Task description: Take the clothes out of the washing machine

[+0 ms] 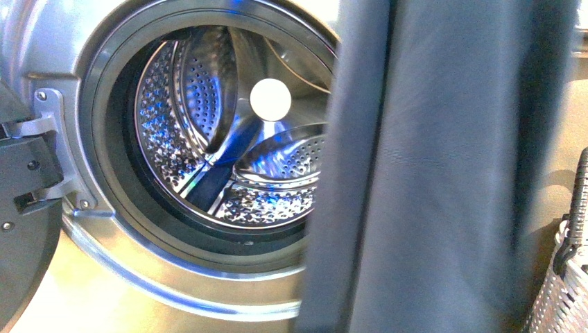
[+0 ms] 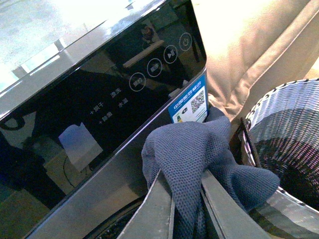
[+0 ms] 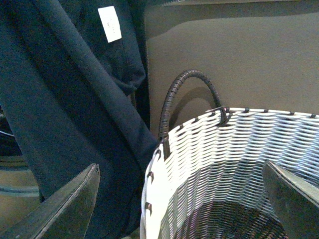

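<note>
Front view: I see the washing machine [image 1: 41, 41] with its drum open at left and centre of frame. The clothes [image 1: 444, 173] hang down the right half, and the basket [image 1: 565, 291] is at the lower right edge.

Left wrist view: my left gripper [image 2: 183, 179] is clamped on the clothes.

Right wrist view: my right gripper [image 3: 180, 168] is spread wide over the basket.

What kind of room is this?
Probably a laundry spot. There's a front-loading washing machine with its shiny holed drum showing, a dark garment hanging in front of it, and a woven basket close by.
</note>
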{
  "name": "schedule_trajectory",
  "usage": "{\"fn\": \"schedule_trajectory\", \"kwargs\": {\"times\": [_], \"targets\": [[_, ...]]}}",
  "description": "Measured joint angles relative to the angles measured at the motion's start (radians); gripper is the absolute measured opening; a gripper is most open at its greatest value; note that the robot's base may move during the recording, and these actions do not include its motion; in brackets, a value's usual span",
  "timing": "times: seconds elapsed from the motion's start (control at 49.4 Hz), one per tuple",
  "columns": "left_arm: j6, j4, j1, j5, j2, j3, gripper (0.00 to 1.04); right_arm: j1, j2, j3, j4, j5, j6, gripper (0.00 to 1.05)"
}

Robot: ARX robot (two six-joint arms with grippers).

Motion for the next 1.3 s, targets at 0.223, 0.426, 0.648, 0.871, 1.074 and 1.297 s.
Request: {"fn": "schedule_trajectory", "kwargs": {"times": [0.223, 0.426, 0.648, 0.871, 1.074, 1.297], "targets": [[0.001, -0.016, -0.004, -0.007, 0.022, 0.034, 0.07, 0.0, 0.0, 0.0, 0.0, 0.0, 0.0, 0.97], [0.003, -0.018, -0.009, -0.01, 0.024, 0.052, 0.07, 0.0, 0.0, 0.0, 0.0, 0.0, 0.0, 0.97], [0.002, -0.018, -0.009, -0.011, 0.028, 0.058, 0.07, -0.151, 0.083, -0.002, 0.216, -0.428, 0.222, 0.97], [0.002, -0.018, -0.01, -0.011, 0.032, 0.06, 0.07, -0.227, 0.375, 0.084, 0.563, -0.8, 0.579, 0.97], [0.002, -0.018, -0.012, -0.011, 0.034, 0.06, 0.07, -0.014, 0.702, 0.219, 0.742, -0.653, 0.489, 0.97], [0.003, -0.018, -0.013, -0.011, 0.034, 0.06, 0.07, 0.072, 1.066, 0.364, 0.91, -0.552, 0.349, 0.97]]}}
